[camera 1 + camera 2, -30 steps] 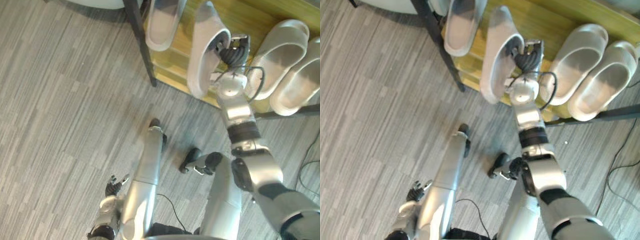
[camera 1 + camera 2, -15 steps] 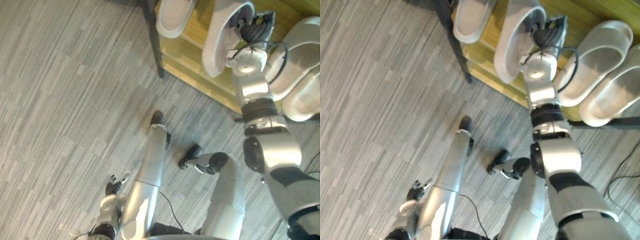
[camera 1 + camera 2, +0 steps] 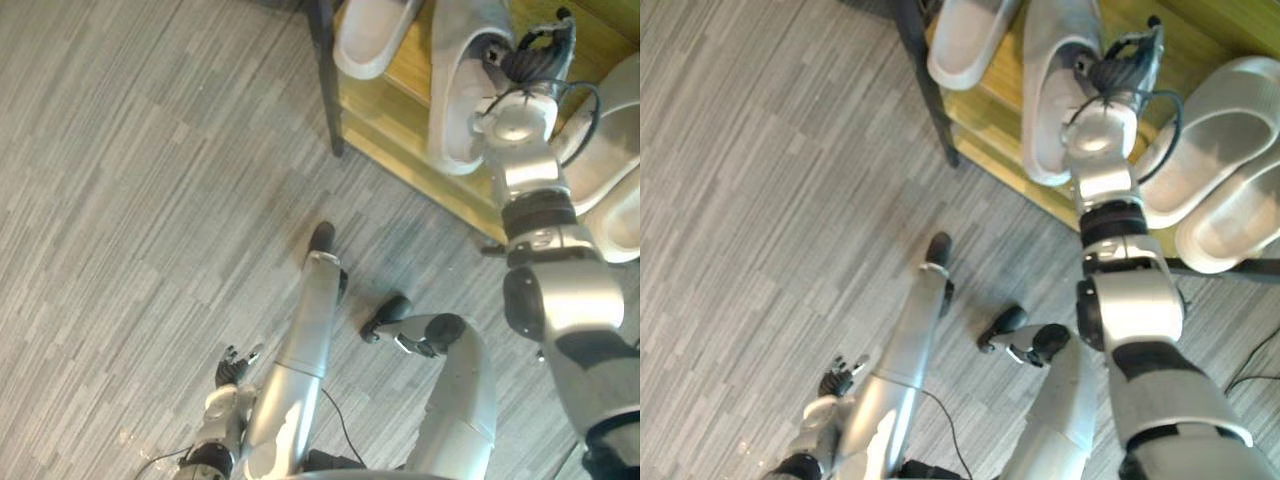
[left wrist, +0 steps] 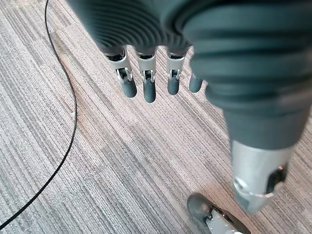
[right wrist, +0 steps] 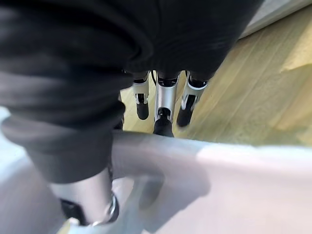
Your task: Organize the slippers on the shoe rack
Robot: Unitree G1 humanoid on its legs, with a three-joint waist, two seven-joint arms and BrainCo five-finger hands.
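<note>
Against the right robot hand [image 3: 532, 60], no longer pinched by its strap, the slipper [image 3: 452, 110] seems light, bendy foam; that strap suits gripping.

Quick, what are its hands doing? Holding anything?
Left hand: open, holding nothing, over the floor.
Right hand: opening, letting go of a white slipper at the shoe rack.

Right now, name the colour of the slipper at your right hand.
Pale grey slipper; clearest in the right eye view.

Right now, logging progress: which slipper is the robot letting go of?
The second slipper from the left: it alone is being let go by the right hand.
</note>
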